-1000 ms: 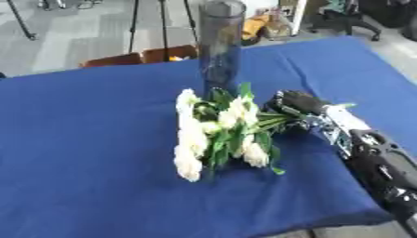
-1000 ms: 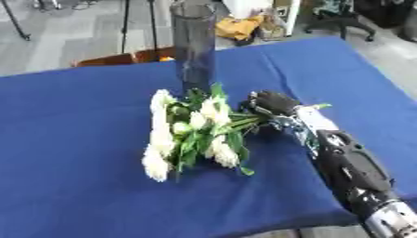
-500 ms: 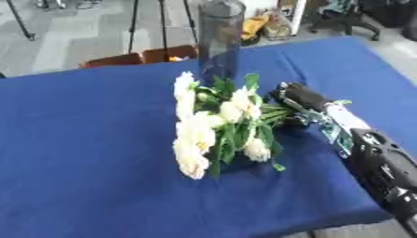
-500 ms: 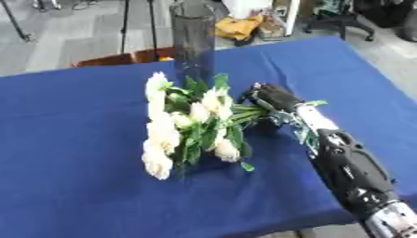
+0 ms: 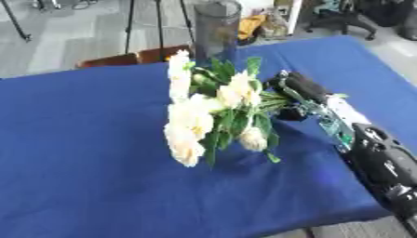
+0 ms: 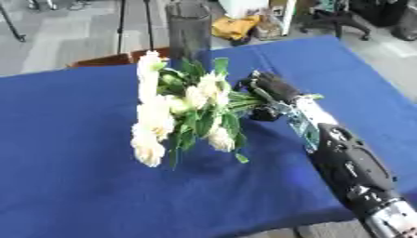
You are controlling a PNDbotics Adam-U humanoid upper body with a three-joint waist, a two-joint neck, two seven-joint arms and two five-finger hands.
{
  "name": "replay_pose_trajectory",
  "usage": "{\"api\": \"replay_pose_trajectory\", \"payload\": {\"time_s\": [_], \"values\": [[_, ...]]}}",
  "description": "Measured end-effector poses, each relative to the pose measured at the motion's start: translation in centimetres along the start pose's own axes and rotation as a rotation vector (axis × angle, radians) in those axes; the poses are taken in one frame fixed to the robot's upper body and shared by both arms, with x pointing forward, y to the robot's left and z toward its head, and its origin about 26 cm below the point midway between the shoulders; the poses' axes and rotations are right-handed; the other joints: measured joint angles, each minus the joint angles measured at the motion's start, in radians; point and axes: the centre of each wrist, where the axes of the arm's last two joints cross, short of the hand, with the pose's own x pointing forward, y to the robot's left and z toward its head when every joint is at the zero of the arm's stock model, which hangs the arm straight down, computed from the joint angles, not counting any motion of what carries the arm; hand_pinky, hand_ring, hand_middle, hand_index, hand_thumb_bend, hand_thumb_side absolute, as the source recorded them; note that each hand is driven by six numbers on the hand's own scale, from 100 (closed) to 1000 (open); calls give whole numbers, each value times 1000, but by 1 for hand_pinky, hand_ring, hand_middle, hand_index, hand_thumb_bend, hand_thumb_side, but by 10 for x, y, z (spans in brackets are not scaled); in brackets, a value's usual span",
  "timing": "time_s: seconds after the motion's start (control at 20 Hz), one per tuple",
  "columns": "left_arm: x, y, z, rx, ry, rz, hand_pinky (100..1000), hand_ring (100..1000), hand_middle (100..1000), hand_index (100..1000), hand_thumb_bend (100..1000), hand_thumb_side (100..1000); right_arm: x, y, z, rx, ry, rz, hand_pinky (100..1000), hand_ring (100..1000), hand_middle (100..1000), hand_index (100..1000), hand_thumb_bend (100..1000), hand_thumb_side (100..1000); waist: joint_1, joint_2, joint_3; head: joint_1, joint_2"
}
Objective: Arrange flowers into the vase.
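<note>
Right hand point(image 5: 295, 90): enters from the lower right of the frame and reaches to centre right, fingers curled round the stems of the bouquet point(image 5: 213, 111). Left hand: in neither view.

Bouquet: 1 bunch of cream-white blooms with green leaves, centre of the frame. Stems point right into the hand; blooms fan out to the left and hang toward lower centre. The bunch appears raised off the cloth point(image 5: 81, 153), though whether the lowest blooms touch it cannot be told.

Vase point(image 6: 189, 32): 1 tall, dark, see-through cylinder, upright at top centre, at the far edge of the table. It stands just behind the upper blooms, which overlap its lower part in both views. No flowers show inside it.

Cloth: blue, covering the whole table.

Beyond the table: grey floor, a brown piece of furniture point(image 5: 134, 58) at upper left, and clutter at upper right.
</note>
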Motion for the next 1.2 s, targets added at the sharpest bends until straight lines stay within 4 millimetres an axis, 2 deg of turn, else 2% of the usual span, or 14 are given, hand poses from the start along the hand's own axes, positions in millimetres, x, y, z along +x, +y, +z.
{"api": "replay_pose_trajectory", "payload": {"time_s": [0.4,0.7,0.8,0.95,1.0,1.1,1.15,1.2], "values": [[-5,1,4,5,22,-7,497,534,507,685,415,765,13,-68,-6,-80,-85,50,100,100,100,100,100,100,-1,-20,-26,0,1],[-7,3,6,8,29,-21,497,534,507,685,416,765,13,-116,-7,-156,-91,86,100,100,100,100,100,100,-30,-33,-34,0,1],[-7,4,6,8,28,-27,497,534,507,685,416,765,11,-125,-8,-177,-85,88,100,100,100,100,100,100,-32,-36,-34,0,1],[-7,4,6,8,28,-28,497,534,507,685,416,765,8,-128,-6,-186,-77,83,100,100,100,100,100,100,-32,-36,-34,0,1],[-7,4,6,8,28,-28,498,535,507,685,418,762,8,-128,-6,-187,-75,80,100,101,100,100,100,183,-32,-36,-33,-1,1],[-7,4,6,5,28,-28,498,534,507,685,417,763,3,-133,-7,-215,-52,72,100,110,100,100,100,219,-36,-44,-6,-7,-1],[-7,4,6,2,28,-30,498,534,507,685,417,762,1,-140,-9,-249,-36,68,100,127,100,104,100,265,-40,-48,20,-15,-2],[-7,5,6,-5,26,-35,498,534,507,685,417,762,-1,-149,-13,-287,-23,65,100,129,100,104,100,274,-46,-49,39,-24,-5]]}}
